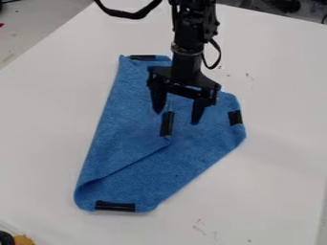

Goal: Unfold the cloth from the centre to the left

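Observation:
The gripper [177, 115] hangs over the upper middle of the blue cloth [131, 143], its two fingers spread wide. Between and just below the fingertips lies a black-taped corner of the folded-over layer, at the cloth's centre. That layer covers the cloth's left part, with its lower edge running slantwise from the centre down to the lower left. More black tape marks the top, right and bottom edges. Whether the fingertips touch the cloth I cannot tell. The arm covers part of the cloth's upper edge.
The cloth lies on a white table [268, 167]. At the bottom left corner of the view is a yellow-orange object [24, 239] beside something black. Dark items stand beyond the table's far edge at the top right.

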Motion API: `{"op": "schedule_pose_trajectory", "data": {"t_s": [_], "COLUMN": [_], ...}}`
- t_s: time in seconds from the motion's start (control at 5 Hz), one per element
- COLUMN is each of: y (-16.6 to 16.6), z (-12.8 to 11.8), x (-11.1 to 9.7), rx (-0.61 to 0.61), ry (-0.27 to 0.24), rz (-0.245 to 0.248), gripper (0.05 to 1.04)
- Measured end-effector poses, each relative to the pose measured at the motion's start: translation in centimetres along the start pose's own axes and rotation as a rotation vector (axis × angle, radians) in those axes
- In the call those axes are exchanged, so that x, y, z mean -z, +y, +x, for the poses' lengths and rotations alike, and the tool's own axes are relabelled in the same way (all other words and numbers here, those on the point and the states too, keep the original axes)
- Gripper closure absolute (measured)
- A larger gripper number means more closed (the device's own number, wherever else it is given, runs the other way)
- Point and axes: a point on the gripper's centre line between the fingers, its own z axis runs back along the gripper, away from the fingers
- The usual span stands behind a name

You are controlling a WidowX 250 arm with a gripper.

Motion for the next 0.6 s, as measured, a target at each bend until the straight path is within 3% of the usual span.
{"op": "schedule_pose_trajectory", "data": {"t_s": [0.6], "y": [1.08], "z": [-0.38], "x": [1.03], "rx": [-0.025], "ry": [-0.008], "rz": [-0.053], "gripper": [0.083]}}
